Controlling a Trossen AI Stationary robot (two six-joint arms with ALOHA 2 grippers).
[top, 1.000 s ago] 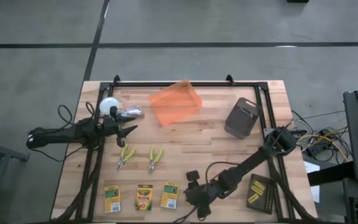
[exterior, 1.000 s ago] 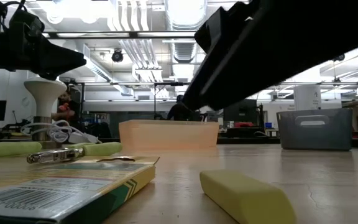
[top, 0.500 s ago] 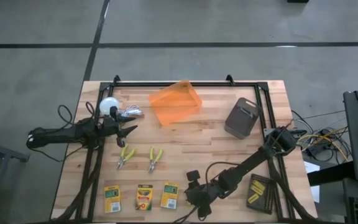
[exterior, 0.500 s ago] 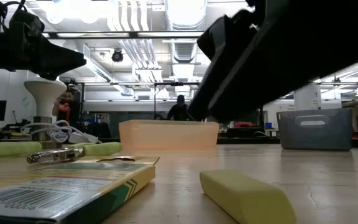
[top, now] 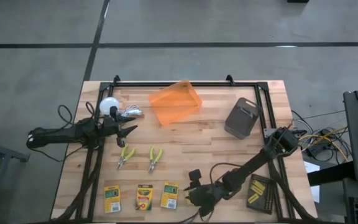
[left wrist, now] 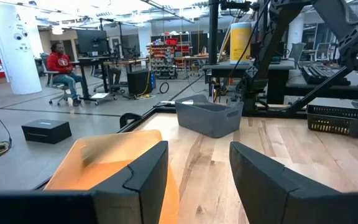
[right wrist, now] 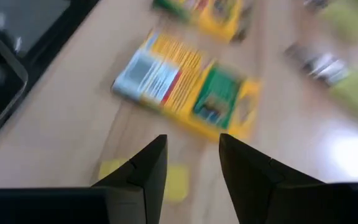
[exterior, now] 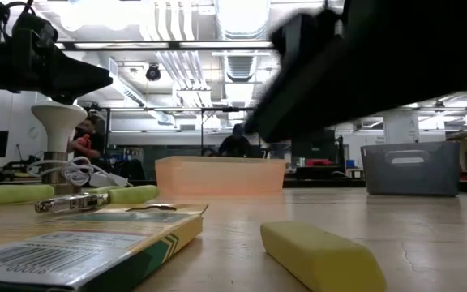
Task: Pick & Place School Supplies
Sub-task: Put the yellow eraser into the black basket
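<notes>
My right fingers (top: 194, 194) hang low over the near edge of the tabletop (top: 216, 146), just beside the nearest crayon box (top: 169, 194), and they stand partly apart with nothing between them. Looking past them I see that box (right wrist: 188, 90) lying flat and a small yellow block (right wrist: 176, 182) right under my tips, so I judge I am on the approach to a pick, either the block or the box; which one I cannot yet say. Two more crayon boxes (top: 145, 197) lie in the same row, and the two yellow-handled pliers (top: 126, 155) rest further in, untouched. The orange bin (top: 176, 102) sits at the far side, well apart, and looks the likely place for the things. My left fingers (left wrist: 194, 168) wait partly open and empty near the white ball (top: 109, 106). Next I would need to settle straight down, centre the piece between my tips, then close before lifting.
</notes>
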